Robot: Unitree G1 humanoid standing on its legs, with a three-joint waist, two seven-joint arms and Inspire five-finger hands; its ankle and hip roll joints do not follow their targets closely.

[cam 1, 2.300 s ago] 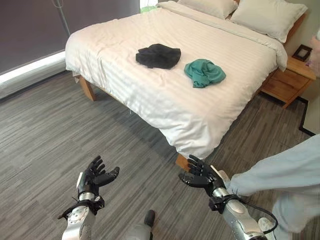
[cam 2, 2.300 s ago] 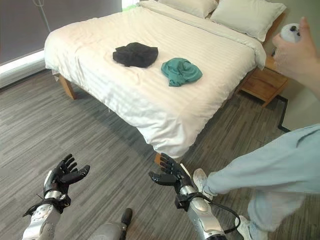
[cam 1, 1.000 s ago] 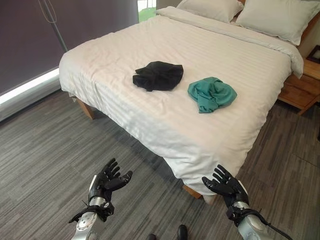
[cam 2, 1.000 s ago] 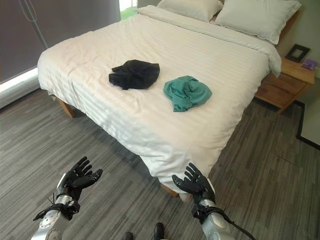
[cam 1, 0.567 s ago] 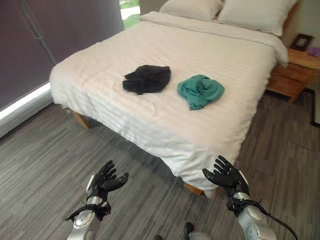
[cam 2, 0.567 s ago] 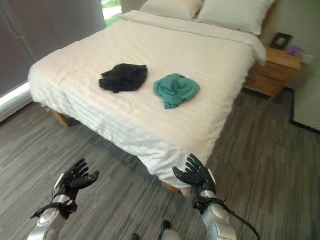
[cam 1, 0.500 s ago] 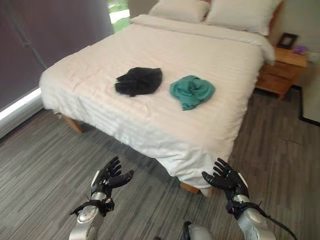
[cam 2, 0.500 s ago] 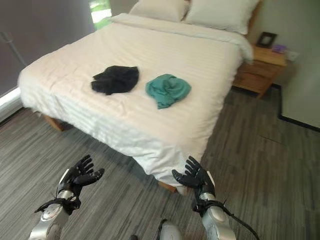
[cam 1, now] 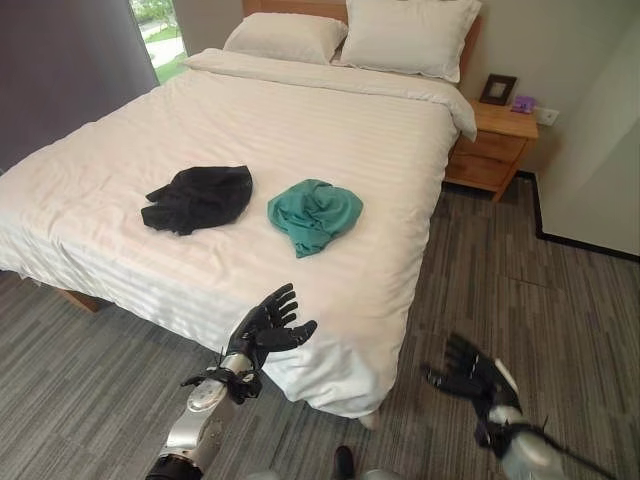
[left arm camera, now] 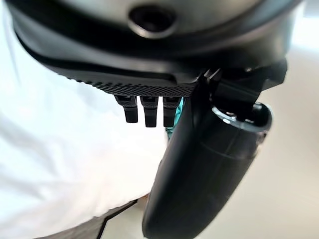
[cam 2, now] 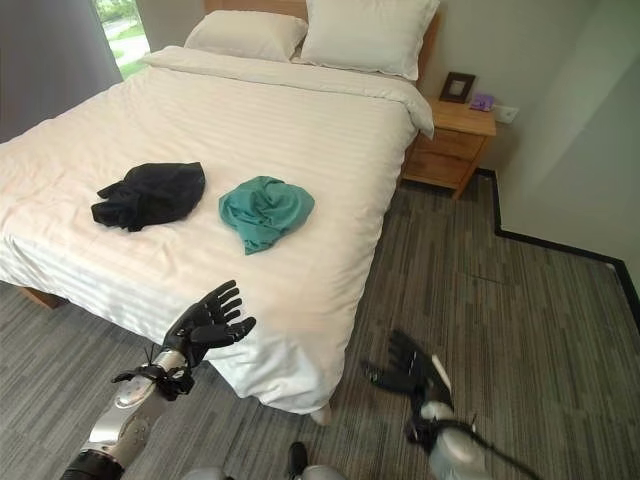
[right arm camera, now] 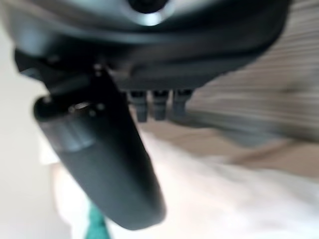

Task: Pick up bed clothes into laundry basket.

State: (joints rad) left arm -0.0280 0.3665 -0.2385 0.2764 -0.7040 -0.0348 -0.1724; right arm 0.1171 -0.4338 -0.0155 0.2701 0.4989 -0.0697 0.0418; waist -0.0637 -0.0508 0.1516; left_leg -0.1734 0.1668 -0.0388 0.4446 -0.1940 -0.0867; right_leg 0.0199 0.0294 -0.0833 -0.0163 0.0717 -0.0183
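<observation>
The bed (cam 1: 330, 120) is covered by a white striped sheet that hangs over its foot edge and near corner. Two pillows (cam 1: 405, 35) lie side by side along the head edge. Near the middle, toward the foot, a black garment (cam 1: 198, 197) and a teal garment (cam 1: 314, 213) lie crumpled just beside each other, not touching. The bed stands on a grey wood-grain floor (cam 1: 530, 300).

My left hand (cam 2: 205, 325) hangs spread over the bed's (cam 2: 300, 130) near corner, holding nothing. My right hand (cam 2: 415, 375) is splayed above the grey floor (cam 2: 540, 330) beside it. On the white cover a black garment (cam 2: 150, 193) lies just beside a teal garment (cam 2: 262, 210). Two pillows (cam 2: 320, 30) rest against the headboard, near a wooden nightstand (cam 2: 447, 142).
</observation>
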